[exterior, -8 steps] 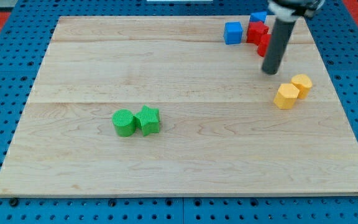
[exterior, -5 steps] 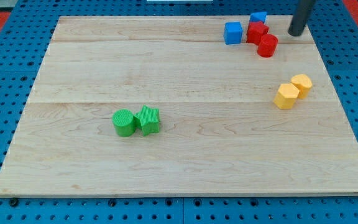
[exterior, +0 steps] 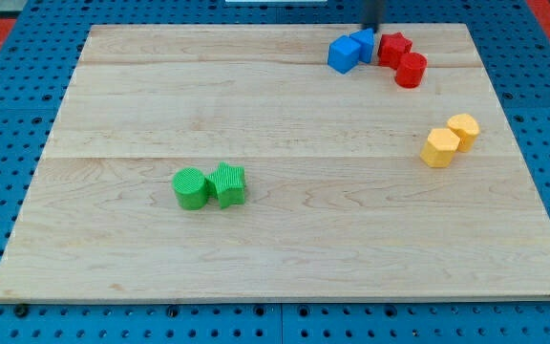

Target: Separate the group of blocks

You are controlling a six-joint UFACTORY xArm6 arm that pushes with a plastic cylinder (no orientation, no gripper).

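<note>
Splitting red-blue cluster near board's top edge, toward top-right corner. My tip (exterior: 373, 26) at top edge, just above second blue block (exterior: 364, 43); no fingers on rod. Blue cube (exterior: 343, 54) touching blue triangle; red star (exterior: 393, 48) touching red cylinder (exterior: 411, 70). Next: likely push between blues and reds.

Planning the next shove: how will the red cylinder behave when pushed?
The red cylinder stands on its flat end, so it should slide rather than roll. It looks squat, so tipping seems unlikely. It touches the red star, which a push from the right would probably drag along. My tip is above the blue blocks.
</note>
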